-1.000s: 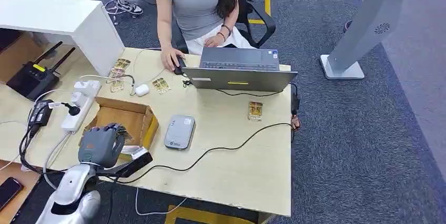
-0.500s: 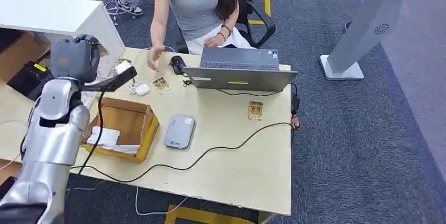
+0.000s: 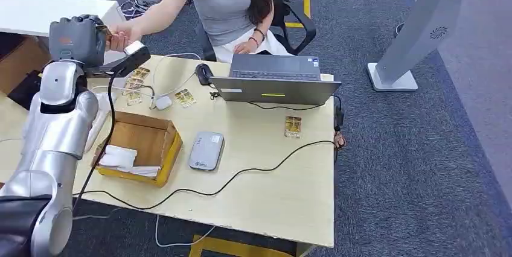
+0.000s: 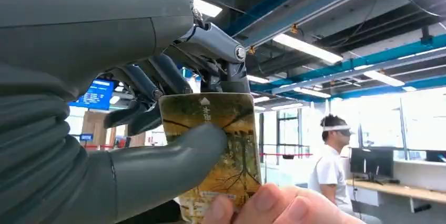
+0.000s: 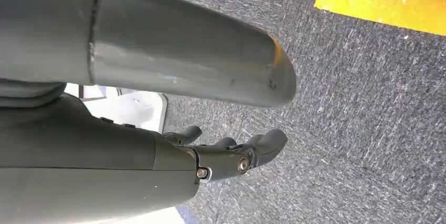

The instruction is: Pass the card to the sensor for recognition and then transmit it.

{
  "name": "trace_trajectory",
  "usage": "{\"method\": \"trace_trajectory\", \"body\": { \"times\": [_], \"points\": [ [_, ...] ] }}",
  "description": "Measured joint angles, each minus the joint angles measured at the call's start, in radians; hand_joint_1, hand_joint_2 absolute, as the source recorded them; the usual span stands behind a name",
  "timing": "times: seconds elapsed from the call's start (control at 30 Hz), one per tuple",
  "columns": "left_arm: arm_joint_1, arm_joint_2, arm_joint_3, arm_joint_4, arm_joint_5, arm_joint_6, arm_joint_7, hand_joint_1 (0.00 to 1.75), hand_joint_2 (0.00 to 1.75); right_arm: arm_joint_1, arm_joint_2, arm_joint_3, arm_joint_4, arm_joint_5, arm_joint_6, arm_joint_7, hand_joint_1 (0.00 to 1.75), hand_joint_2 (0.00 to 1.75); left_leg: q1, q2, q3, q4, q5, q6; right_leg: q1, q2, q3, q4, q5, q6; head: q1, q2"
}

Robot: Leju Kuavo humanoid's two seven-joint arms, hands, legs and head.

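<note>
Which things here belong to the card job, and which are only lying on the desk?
Belong to the job:
- card, held by the left robot hand
- person's hand taking it
- grey sensor

Only lying about:
- laptop
- cardboard box
- mouse
- spare cards

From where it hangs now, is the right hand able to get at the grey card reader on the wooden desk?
Probably not as things stand: the right hand hangs low over dark carpet, away from the desk. The grey card reader lies uncovered beside the cardboard box, so the arm would first need raising.
</note>
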Motion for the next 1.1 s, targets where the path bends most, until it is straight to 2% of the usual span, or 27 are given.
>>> {"method": "trace_trajectory", "body": {
  "times": [0.07,0.17,0.27,0.4,0.43,0.5,0.53,0.6,0.7,0.87,0.93,0.97,1.03,1.1],
  "points": [
    [0.000,0.001,0.000,0.010,0.005,0.013,0.000,0.00,1.75,0.000,0.000,0.000,0.000,0.000,-0.001,-0.001,0.00,0.00,0.000,0.000,0.000,0.000,0.000,0.000,0.000,0.000,0.000,0.000,0.000,0.000,0.000,0.000],
    [0.005,0.005,0.000,0.018,0.041,0.091,-0.021,0.00,1.75,0.001,0.000,0.000,0.000,0.000,0.003,-0.009,0.00,0.00,0.000,0.000,0.000,0.000,0.000,0.000,0.000,0.000,0.000,0.000,0.000,0.000,0.000,0.000],
    [0.031,0.012,0.000,0.015,0.064,0.142,-0.050,0.00,1.75,0.000,-0.001,0.000,0.000,0.001,0.007,-0.009,0.00,0.00,0.000,0.000,0.000,0.000,0.000,0.000,0.000,0.000,0.000,0.000,0.000,0.000,0.000,0.000],
    [0.093,0.016,0.002,-0.047,0.127,0.208,-0.096,0.00,1.75,0.002,-0.003,0.000,0.000,0.001,0.012,-0.009,0.00,0.00,0.000,0.000,-0.001,0.000,0.000,0.000,0.000,0.000,0.000,0.000,0.000,0.000,0.000,0.000],
    [0.121,0.018,0.005,-0.077,0.158,0.224,-0.125,0.00,1.75,0.001,-0.004,0.000,0.000,-0.001,0.012,-0.009,0.00,0.00,-0.001,0.000,-0.001,-0.001,0.000,0.000,0.000,0.000,0.001,0.000,0.000,0.000,0.001,0.000],
    [0.221,0.014,0.018,-0.204,0.324,0.304,-0.253,0.00,1.75,0.003,-0.004,0.000,0.000,-0.018,0.010,-0.010,0.00,0.00,-0.001,0.003,0.000,-0.001,-0.002,0.000,-0.001,0.003,0.000,0.000,-0.001,0.001,-0.001,0.000],
    [0.277,0.004,0.030,-0.272,0.442,0.312,-0.322,0.00,1.75,0.005,-0.004,-0.001,0.000,-0.030,0.006,-0.011,0.00,0.00,-0.001,0.003,0.000,-0.001,-0.002,0.000,-0.001,0.004,0.001,0.000,-0.001,0.001,0.002,0.000],
    [0.437,-0.020,0.070,-0.454,0.603,0.308,-0.419,0.00,1.75,0.008,-0.004,-0.008,0.000,-0.039,0.000,-0.015,0.00,0.00,-0.003,0.008,0.002,-0.001,-0.005,0.001,-0.003,0.009,0.000,0.000,-0.002,0.001,0.002,0.000],
    [0.573,-0.051,0.121,-0.593,0.643,0.295,-0.458,0.00,1.75,0.015,-0.004,-0.013,0.000,-0.043,-0.002,-0.018,0.00,0.00,-0.001,0.007,0.000,-0.001,-0.006,0.001,-0.003,0.008,-0.002,-0.001,-0.003,0.002,0.002,0.000],
    [0.633,-0.076,0.181,-0.701,0.652,0.270,-0.483,0.00,1.75,0.013,-0.004,-0.016,0.000,-0.045,-0.002,-0.019,0.00,0.00,-0.001,0.005,0.000,-0.001,-0.004,0.002,-0.003,0.004,-0.001,-0.001,-0.003,0.002,0.001,0.000],
    [0.647,-0.085,0.194,-0.726,0.709,0.262,-0.499,0.00,1.75,0.013,-0.004,-0.019,0.000,-0.051,-0.002,-0.018,0.00,0.00,-0.001,0.004,-0.001,-0.001,-0.004,0.002,-0.002,0.004,0.001,0.000,-0.002,0.002,0.001,0.000],
    [0.670,-0.091,0.204,-0.745,0.772,0.262,-0.523,0.00,1.75,0.013,-0.004,-0.023,0.000,-0.058,-0.003,-0.018,0.00,0.00,-0.002,0.005,0.000,-0.001,-0.004,0.002,-0.002,0.004,0.001,0.000,-0.002,0.002,0.002,0.000],
    [0.762,-0.105,0.248,-0.811,0.986,0.230,-0.607,0.00,1.75,0.014,-0.003,-0.032,0.000,-0.073,-0.009,-0.010,0.00,0.00,-0.002,0.009,0.003,-0.002,-0.007,0.000,-0.003,0.010,0.002,0.000,-0.003,0.002,0.002,0.000],
    [0.859,-0.130,0.359,-0.866,1.244,0.135,-0.689,0.00,1.75,0.023,0.001,-0.045,0.000,-0.087,-0.018,-0.005,0.00,0.00,-0.002,0.012,0.003,-0.002,-0.007,0.001,-0.002,0.012,0.001,0.000,-0.004,0.001,-0.001,0.000]
  ]
}}
